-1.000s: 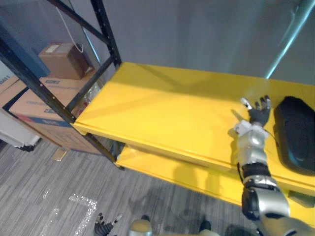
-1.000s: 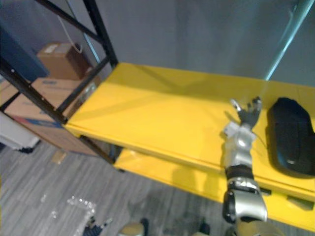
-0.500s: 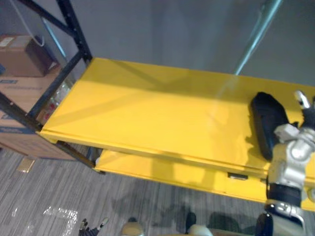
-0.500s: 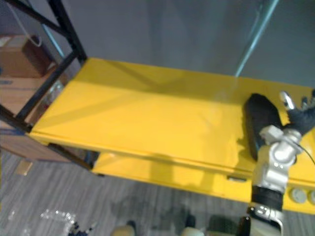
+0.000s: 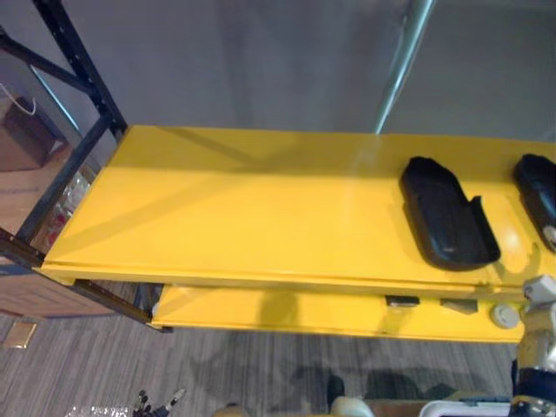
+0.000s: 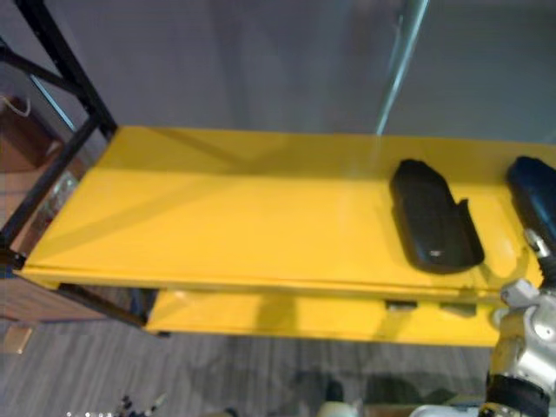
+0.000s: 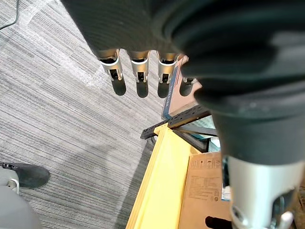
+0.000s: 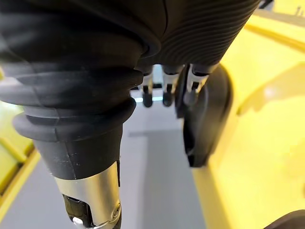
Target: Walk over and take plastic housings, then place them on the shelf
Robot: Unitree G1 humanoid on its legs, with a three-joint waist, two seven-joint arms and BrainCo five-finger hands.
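You saw yellow shelf (image 5: pixel 243 208), right end: inner housing (image 5: pixel 447 213) beside outer housing (image 5: pixel 540 195) | grey carpet (image 5: pixel 87 365) below | left hand (image 7: pixel 138 71), right hand (image 8: pixel 167 83): fingers relaxed.

The view swings right along the yellow shelf (image 5: pixel 261 217). That pushes the cardboard boxes (image 5: pixel 22 143) almost out on the left and brings a second black housing (image 5: pixel 540 195) in at the far right. The right hand (image 8: pixel 166 85), a second ago left of the first housing (image 5: pixel 447 217), is now past its right side. It sits a little higher, at the shelf's front edge, close by the second housing.
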